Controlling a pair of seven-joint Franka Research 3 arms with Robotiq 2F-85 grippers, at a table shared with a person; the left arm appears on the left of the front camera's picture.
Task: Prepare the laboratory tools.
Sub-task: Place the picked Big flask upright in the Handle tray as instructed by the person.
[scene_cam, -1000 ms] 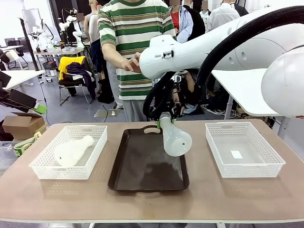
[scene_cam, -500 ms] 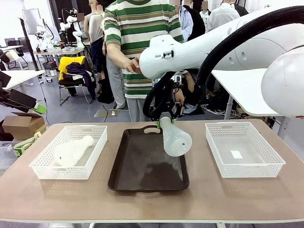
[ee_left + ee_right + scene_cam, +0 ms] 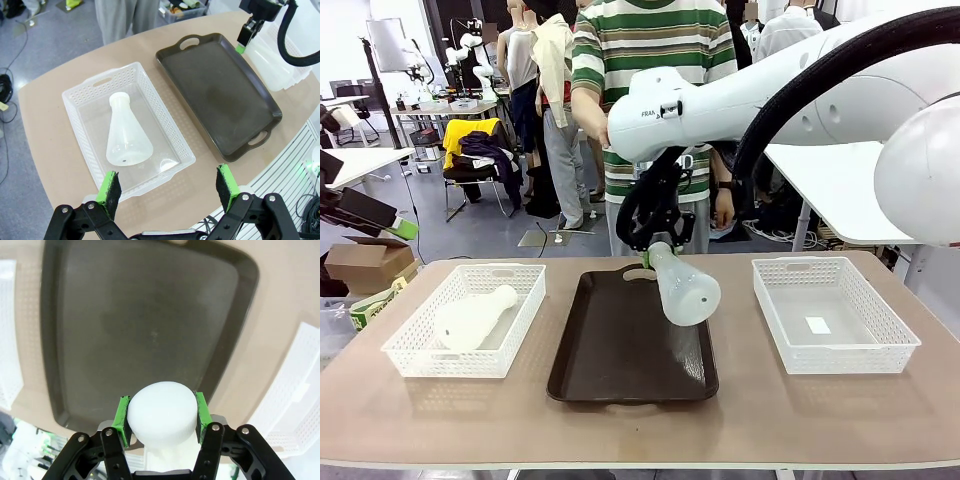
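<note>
One frosted white flask [image 3: 685,292] hangs tilted over the right part of the dark brown tray [image 3: 620,350]. My right gripper [image 3: 655,252] is shut on its neck. In the right wrist view the green pads [image 3: 121,412] press the flask's white neck [image 3: 161,410] from both sides, above the tray [image 3: 140,315]. A second flask [image 3: 470,320] lies on its side in the left mesh basket [image 3: 410,362]. My left gripper [image 3: 167,185] hovers open, high over that basket's [image 3: 82,127] near edge, with the flask [image 3: 125,137] below it.
An empty white mesh basket [image 3: 880,352] stands at the right of the table. A person in a striped shirt [image 3: 650,60] stands at the far side, behind the right arm. The tray's handles [image 3: 189,43] face the far and near edges.
My right gripper has shifted slightly left and up with the flask. The person behind has stepped to the right. The left gripper is unchanged.
</note>
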